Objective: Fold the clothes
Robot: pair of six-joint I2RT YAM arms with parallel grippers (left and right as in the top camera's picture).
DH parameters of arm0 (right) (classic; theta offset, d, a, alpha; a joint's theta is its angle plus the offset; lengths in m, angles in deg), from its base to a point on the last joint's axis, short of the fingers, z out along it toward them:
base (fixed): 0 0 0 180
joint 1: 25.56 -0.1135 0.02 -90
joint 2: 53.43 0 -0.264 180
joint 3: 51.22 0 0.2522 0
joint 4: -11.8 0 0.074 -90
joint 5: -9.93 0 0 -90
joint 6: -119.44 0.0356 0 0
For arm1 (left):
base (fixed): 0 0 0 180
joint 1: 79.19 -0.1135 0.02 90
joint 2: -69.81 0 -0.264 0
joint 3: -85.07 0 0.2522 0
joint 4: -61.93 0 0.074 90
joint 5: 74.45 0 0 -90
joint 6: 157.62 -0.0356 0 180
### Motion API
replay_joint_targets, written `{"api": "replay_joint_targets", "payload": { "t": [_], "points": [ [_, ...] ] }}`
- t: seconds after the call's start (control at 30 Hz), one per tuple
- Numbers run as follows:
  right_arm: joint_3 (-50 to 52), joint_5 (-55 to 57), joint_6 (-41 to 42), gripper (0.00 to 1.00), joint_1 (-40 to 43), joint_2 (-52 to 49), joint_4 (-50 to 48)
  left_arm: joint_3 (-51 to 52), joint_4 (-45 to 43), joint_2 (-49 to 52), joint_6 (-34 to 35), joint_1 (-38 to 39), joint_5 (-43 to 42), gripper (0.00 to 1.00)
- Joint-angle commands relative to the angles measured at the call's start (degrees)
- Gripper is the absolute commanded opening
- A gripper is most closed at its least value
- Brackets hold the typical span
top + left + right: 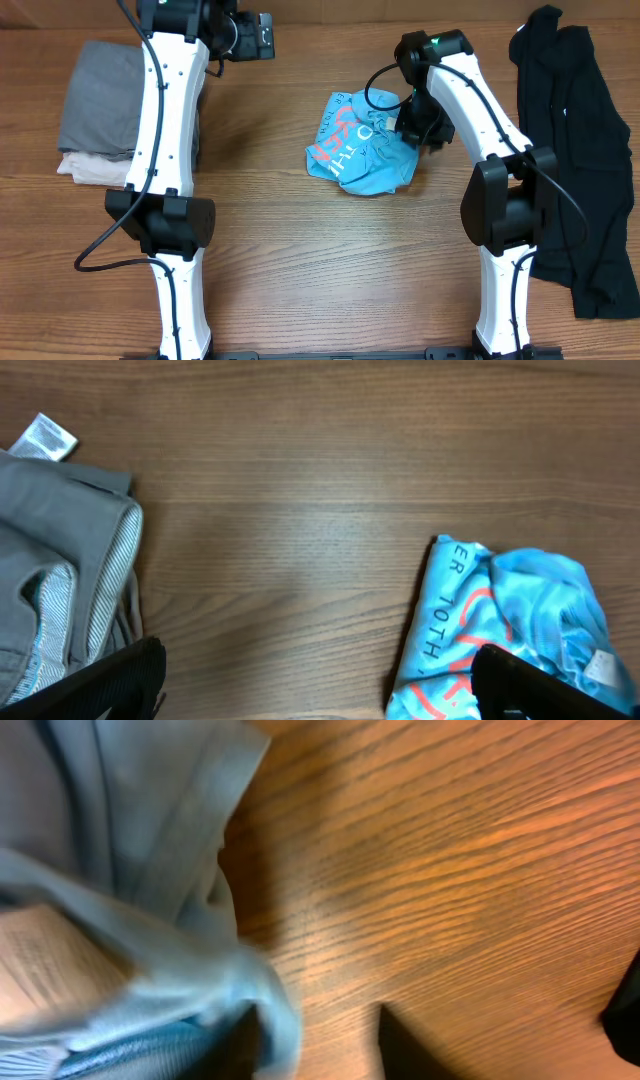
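Right gripper (414,128) hangs at the crumpled T-shirt (355,150); I can't tell if it grips. Soft, limp cloth; I'd pinch a hem.

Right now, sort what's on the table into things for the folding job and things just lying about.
For the job:
- crumpled light blue T-shirt

Lying about:
- long black garment
- folded grey and beige stack
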State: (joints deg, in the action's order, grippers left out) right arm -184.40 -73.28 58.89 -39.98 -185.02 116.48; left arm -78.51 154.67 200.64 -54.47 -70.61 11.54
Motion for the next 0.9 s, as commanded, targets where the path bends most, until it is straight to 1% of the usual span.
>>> {"api": "replay_joint_targets", "payload": {
  "t": [0.0,0.13,0.2,0.27,0.37,0.67,0.77,0.87],
  "points": [
    [-0.3,-0.5,-3.0,0.54,-0.1,2.7,-0.2,2.1,-1.4,-0.8,-1.2,0.2,1.5,1.00],
    [-3.2,-3.1,-6.8,0.55,-0.1,4.6,-1.6,2.3,-3.3,-0.8,-1.2,0.0,1.5,1.00],
    [-4.1,-6.0,-11.1,0.56,-0.1,6.1,-4.4,2.3,-4.1,-0.8,-1.2,0.0,1.5,1.00],
    [-4.1,-7.4,-14.8,0.62,-0.7,7.3,-7.6,2.3,-4.5,-0.8,-1.2,0.0,1.5,1.00],
    [-3.7,-7.1,-19.3,0.62,-2.1,7.2,-10.6,2.3,-4.7,-0.8,-1.2,0.0,1.5,1.00],
    [4.4,-6.9,-27.0,0.62,-3.6,6.6,-19.1,2.3,-4.7,-0.8,-1.4,-0.1,1.7,1.00],
    [7.8,-7.0,-28.5,0.61,-3.6,6.4,-22.2,2.3,-4.7,-0.8,-1.4,-0.1,1.7,1.00],
    [8.5,-7.0,-29.0,0.61,-3.7,6.4,-23.4,2.3,-4.8,-0.8,-1.4,-0.1,1.7,1.00]
  ]
}}
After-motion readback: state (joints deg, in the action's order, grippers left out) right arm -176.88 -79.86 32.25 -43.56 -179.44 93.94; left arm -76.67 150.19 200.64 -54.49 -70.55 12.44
